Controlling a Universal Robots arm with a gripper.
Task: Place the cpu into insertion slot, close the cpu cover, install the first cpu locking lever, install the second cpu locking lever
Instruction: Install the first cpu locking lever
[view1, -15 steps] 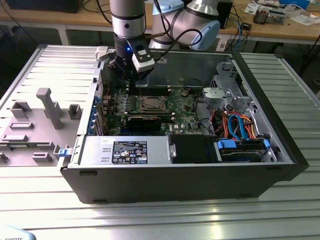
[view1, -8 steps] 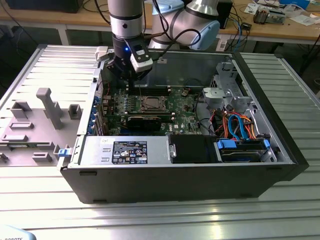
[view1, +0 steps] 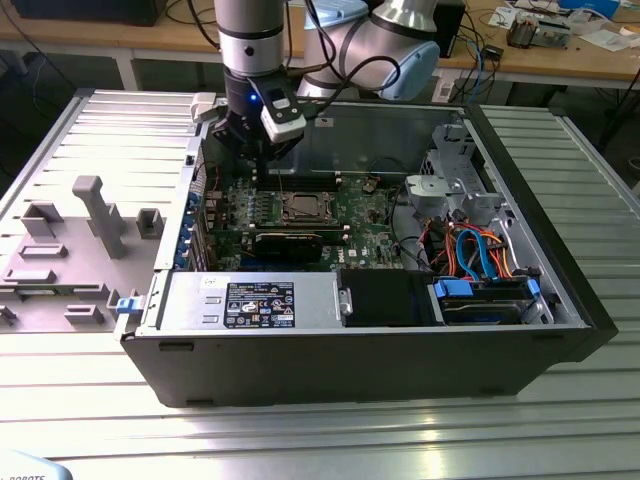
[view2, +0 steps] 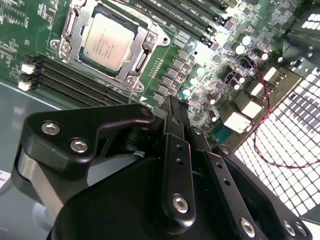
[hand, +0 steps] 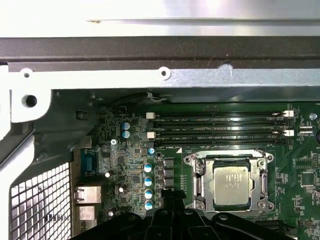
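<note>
Pincer (view2: 173, 104) closed near cpu (view2: 107, 42), second wrist view.

1. arm (view1: 250, 30) comes in at top centre of the exterior view; last link is vertical and points straight down.
2. elbow joint (view1: 398, 30), silver-grey, sits just right of that link at the top edge.
3. wrist (view1: 245, 95) is black, with a blue light on.
4. gripper (view1: 258, 152) hangs under the wrist, upper left of centre.
5. fingers (view2: 175, 150) (hand: 167, 212) in both wrist views: tips drawn together, nothing between them.
</note>
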